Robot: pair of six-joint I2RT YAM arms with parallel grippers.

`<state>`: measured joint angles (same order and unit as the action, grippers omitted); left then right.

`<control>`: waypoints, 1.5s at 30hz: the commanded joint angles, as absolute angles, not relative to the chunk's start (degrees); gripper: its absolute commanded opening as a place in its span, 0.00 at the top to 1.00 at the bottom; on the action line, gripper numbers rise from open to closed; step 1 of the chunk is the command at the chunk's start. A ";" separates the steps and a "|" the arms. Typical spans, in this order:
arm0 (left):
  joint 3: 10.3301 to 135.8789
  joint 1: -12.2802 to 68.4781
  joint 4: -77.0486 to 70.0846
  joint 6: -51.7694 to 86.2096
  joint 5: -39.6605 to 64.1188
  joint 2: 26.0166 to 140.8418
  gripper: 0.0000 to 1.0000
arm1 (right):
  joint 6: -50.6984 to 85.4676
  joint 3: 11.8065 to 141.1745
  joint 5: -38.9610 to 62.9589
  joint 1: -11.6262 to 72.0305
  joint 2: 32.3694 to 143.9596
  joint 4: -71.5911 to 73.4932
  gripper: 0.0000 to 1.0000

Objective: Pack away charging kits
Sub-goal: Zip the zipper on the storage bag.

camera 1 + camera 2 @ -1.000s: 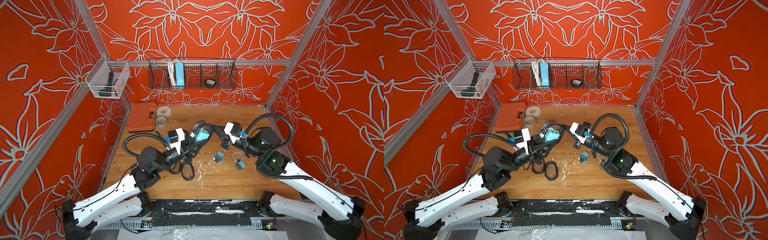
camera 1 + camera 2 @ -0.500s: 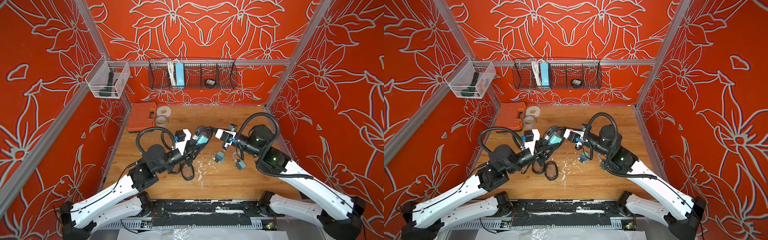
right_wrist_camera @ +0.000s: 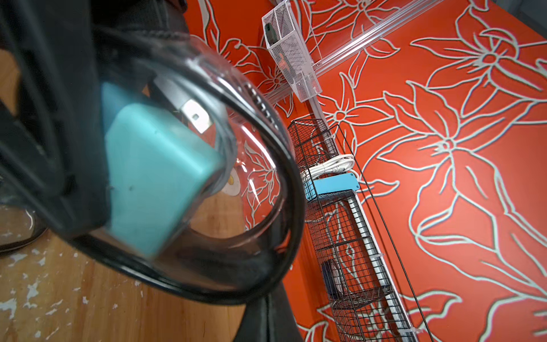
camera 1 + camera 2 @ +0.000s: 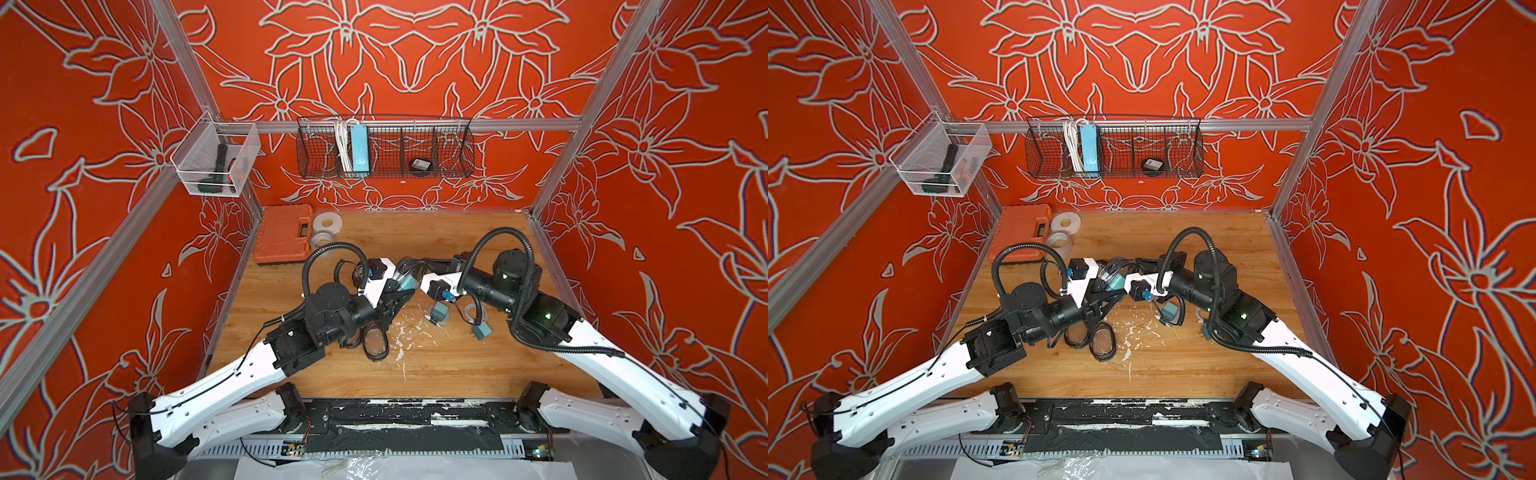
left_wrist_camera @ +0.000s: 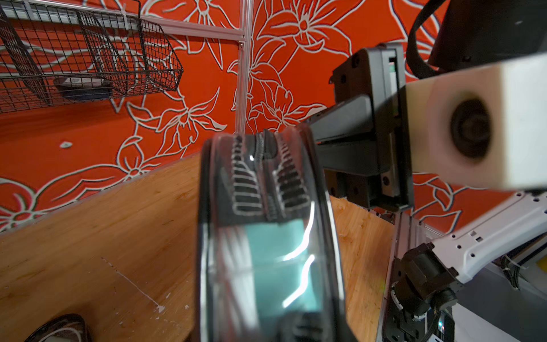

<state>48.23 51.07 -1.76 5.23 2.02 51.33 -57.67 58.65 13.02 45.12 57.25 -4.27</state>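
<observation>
Left wall: a white mesh bin hangs on the rail with a dark tool inside. At the back left corner of the wooden table sits an orange tool case, with two tape rolls just beside it. On the back wall, a black wire basket holds a blue power strip with its white cord.

Left gripper: raised over mid-table, jaws partly closed and clamped on a clear oval case. The case is carried on edge, clear of the wood. Under the left arm, two more black-rimmed cases lie flat on the table, touching each other.

Inside the held case is one teal plug adapter, pressed against the clear wall. A white cable's plug shows beside it in the right wrist view. In the left wrist view, the two rows of zipper teeth stand apart on the near side and meet at the far end of the rim.

Right gripper: jaws fully closed, tips against the case's zippered rim where the teeth meet. Whether they pinch a zipper pull is hidden.

Right of the case, on the table under the right arm:
- A loose teal adapter.
- A coiled white cable just beside it.
- A second loose adapter nearer the front edge.

All three lie apart from the flat cases.
</observation>
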 commanded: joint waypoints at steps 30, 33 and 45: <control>49.13 50.89 5.57 6.37 -0.09 64.98 1.00 | -67.23 64.75 27.19 39.81 56.28 -8.20 1.00; 49.48 50.89 5.54 6.41 -0.31 65.95 1.00 | -67.31 63.83 28.77 39.81 55.90 -7.87 1.00; 49.95 50.90 5.68 6.34 -1.18 66.73 1.00 | -71.50 61.48 28.10 39.99 58.23 -6.85 1.00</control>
